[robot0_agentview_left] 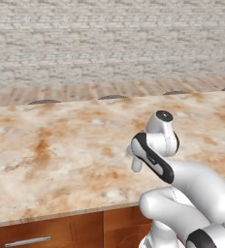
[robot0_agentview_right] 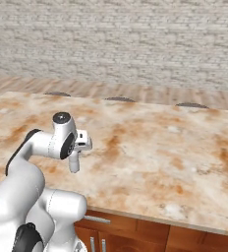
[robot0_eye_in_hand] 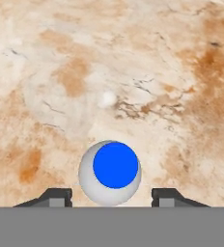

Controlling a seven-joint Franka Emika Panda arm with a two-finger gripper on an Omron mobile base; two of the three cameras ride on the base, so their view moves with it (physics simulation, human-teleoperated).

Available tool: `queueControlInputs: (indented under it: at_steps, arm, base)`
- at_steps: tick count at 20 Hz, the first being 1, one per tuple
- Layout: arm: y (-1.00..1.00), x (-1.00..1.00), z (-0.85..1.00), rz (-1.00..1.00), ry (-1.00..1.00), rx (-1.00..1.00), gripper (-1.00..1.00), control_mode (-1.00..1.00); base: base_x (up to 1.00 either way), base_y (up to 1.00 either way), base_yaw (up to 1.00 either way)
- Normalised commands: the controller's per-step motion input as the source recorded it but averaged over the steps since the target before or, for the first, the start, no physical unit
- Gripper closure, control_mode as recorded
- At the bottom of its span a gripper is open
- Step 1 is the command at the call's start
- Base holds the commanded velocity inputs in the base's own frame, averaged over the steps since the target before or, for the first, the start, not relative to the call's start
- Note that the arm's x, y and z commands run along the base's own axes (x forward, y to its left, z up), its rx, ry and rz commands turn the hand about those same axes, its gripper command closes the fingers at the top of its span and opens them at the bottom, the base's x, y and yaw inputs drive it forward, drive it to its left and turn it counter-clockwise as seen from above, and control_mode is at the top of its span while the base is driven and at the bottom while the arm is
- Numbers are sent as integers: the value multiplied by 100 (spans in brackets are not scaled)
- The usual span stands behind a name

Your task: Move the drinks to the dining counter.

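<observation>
the gripper point(robot0_eye_in_hand: 109, 197) looks straight down in the hand view, its two small dark finger tips point(robot0_eye_in_hand: 56, 197) standing apart on either side of the bottle point(robot0_eye_in_hand: 110, 172) with a visible gap between each tip and the bottle's rounded shoulder, so the jaws are parted and not pressing on it. from above, the bottle is a whitish, slightly translucent round body topped by a flat, saturated blue cap point(robot0_eye_in_hand: 115, 165), the cap a clean circle set a little off centre of the pale disc around it.

in the left base view the bottle point(robot0_agentview_left: 136, 162) shows as a slim whitish shape standing upright on the dining counter point(robot0_agentview_left: 61, 160) just below the hand, near the front part of the top; in the right base view it point(robot0_agentview_right: 74, 162) hangs in line under the hand in the same way, though whether its foot touches the surface cannot be told for sure.

the dining counter is a wide, flat slab of beige marble-look stone with rust-orange veins and blotches and fine dark cracks, smooth and matte. below its front edge are reddish-brown wooden cabinet fronts point(robot0_agentview_left: 51, 232) with a slim metal bar handle point(robot0_agentview_left: 27, 240). beyond the far edge lies pale wood-plank floor point(robot0_agentview_right: 135, 92), and behind it a wall point(robot0_agentview_right: 116, 39) of whitish brick.
</observation>
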Motion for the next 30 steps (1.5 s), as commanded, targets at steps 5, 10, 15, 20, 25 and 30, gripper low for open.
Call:
queueControlInputs:
  at_steps: [5,10,15,20,25,30]
  arm:
    - [-2,0,0,0,0,1,-100,-100]
    - [-2,-4,2,0,-6,1,-100,-100]
    - [-6,-27,35,0,-10,4,-100,-100]
    - [0,-75,85,-3,-9,1,-100,-100]
    - [0,-91,100,-17,0,0,-100,-100]
    - [0,-76,52,-16,1,0,-100,-100]
  base:
    - [0,0,0]
    - [0,0,0]
    - [0,0,0]
    - [0,0,0]
    - [0,0,0]
    - [0,0,0]
